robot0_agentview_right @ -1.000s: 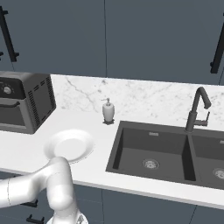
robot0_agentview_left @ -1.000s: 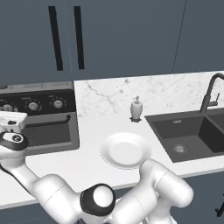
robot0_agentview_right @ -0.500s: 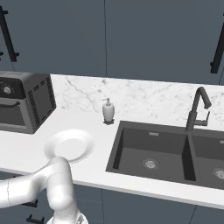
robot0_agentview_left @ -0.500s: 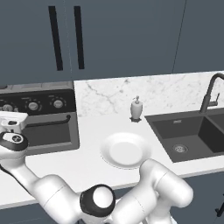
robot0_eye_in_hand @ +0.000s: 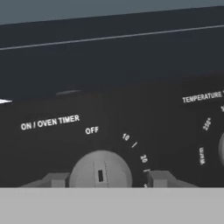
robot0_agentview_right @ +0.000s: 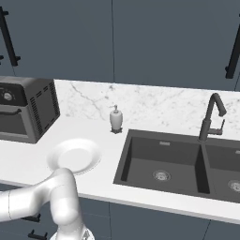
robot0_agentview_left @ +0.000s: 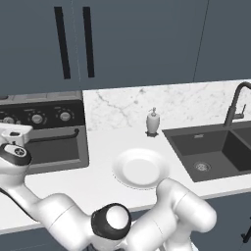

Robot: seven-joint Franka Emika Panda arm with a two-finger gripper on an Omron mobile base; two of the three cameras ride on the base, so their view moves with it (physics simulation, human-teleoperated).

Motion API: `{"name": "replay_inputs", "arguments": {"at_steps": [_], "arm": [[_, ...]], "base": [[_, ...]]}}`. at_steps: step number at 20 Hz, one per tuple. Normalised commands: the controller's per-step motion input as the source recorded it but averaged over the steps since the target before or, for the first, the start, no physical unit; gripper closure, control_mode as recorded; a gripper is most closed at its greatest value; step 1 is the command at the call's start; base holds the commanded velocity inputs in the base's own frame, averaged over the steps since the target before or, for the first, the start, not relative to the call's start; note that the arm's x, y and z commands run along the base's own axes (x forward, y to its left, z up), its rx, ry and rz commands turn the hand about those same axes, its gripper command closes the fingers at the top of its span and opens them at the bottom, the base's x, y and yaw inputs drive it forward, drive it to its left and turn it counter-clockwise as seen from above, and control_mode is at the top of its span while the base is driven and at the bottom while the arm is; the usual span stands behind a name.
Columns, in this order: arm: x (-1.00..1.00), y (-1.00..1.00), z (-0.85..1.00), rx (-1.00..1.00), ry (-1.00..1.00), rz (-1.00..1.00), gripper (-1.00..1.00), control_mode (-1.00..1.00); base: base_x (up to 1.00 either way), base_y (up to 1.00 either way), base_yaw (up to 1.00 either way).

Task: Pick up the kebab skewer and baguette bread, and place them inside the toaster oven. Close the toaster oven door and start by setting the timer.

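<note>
Gripper [robot0_eye_in_hand: 101, 178]: jaws spread either side of the timer knob [robot0_eye_in_hand: 100, 168] — not clamped.
Toaster oven [robot0_agentview_right: 26, 115]: door [robot0_agentview_left: 54, 150] shut — plate [robot0_agentview_left: 141, 168] beside it.

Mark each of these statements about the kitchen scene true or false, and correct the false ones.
1. The toaster oven door is shut. True.
2. The white plate holds the baguette. False: the plate is bare.
3. The pincer has its fingertips on either side of the timer knob. True.
4. The soap dispenser stands inside the sink. False: it stands on the counter beside the sink.
5. The timer dial is labelled ON / OVEN TIMER. True.
</note>
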Motion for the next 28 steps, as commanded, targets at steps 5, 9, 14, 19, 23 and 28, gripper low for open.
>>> {"name": "replay_inputs", "arguments": {"at_steps": [5, 9, 14, 19, 23, 28], "arm": [[-0.21, 0.00, 0.00, 0.33, -0.07, -0.13, 1.00, -1.00], [0.00, 0.00, 0.00, 0.33, -0.22, -0.16, 1.00, -1.00], [0.00, 0.08, 0.03, 0.31, -0.13, -0.21, 1.00, -1.00], [0.00, 0.20, 0.06, 0.30, -0.08, -0.26, 1.00, -1.00], [0.00, 0.20, 0.01, 0.31, -0.11, -0.28, 1.00, -1.00], [0.00, 0.10, 0.00, 0.33, -0.14, -0.26, 1.00, -1.00]], "base": [[0.00, 0.00, 0.00], [0.00, 0.00, 0.00], [0.00, 0.00, 0.00], [0.00, 0.00, 0.00], [0.00, 0.00, 0.00], [0.00, 0.00, 0.00]]}}
